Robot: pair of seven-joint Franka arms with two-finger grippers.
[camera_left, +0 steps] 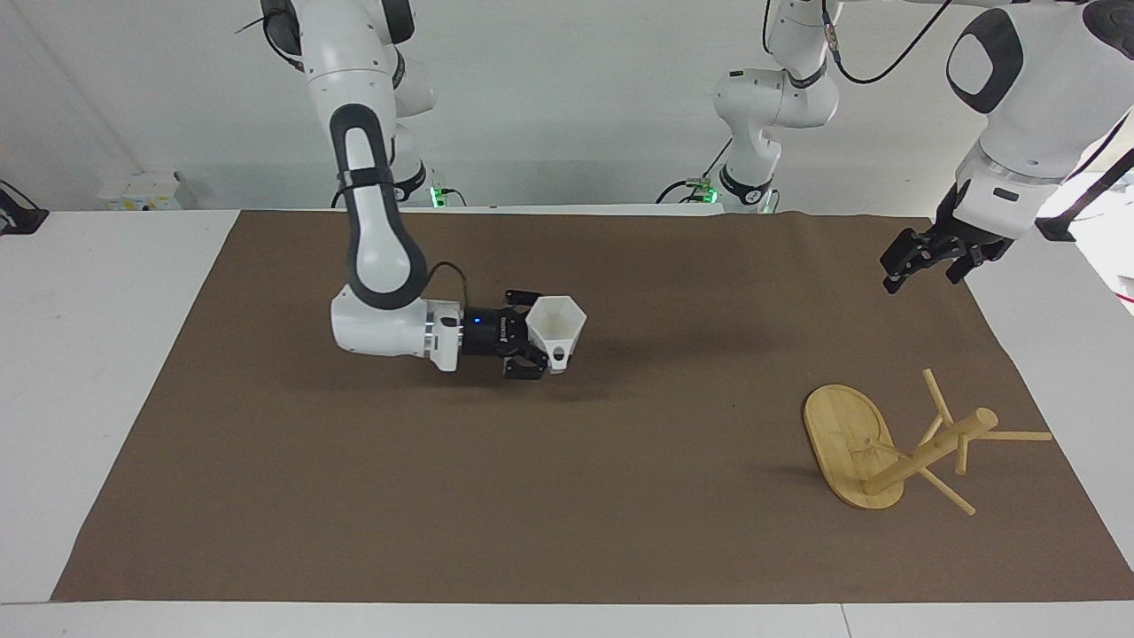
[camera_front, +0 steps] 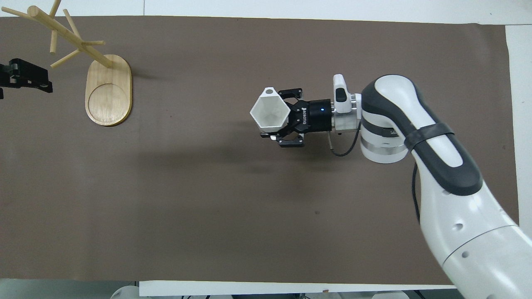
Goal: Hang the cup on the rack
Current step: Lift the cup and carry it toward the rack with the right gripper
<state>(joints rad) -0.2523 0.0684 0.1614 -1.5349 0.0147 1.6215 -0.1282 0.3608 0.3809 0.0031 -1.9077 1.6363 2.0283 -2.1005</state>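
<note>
The white faceted cup [camera_left: 558,326] is held in my right gripper [camera_left: 539,344], which is shut on its side. The cup is upright, a little above the middle of the brown mat, with its open hexagonal rim up in the overhead view [camera_front: 269,113]. Its small handle points away from the robots. The right gripper [camera_front: 277,118] lies level and points toward the left arm's end. The bamboo rack [camera_left: 926,447] stands at the left arm's end of the mat on its oval base [camera_front: 109,89]. My left gripper [camera_left: 926,259] is open and empty, raised over the mat's edge beside the rack, also in the overhead view [camera_front: 25,78].
The brown mat [camera_left: 620,496] covers most of the white table [camera_left: 80,354]. The rack's thin pegs [camera_front: 62,29] stick out around its post near the mat's corner.
</note>
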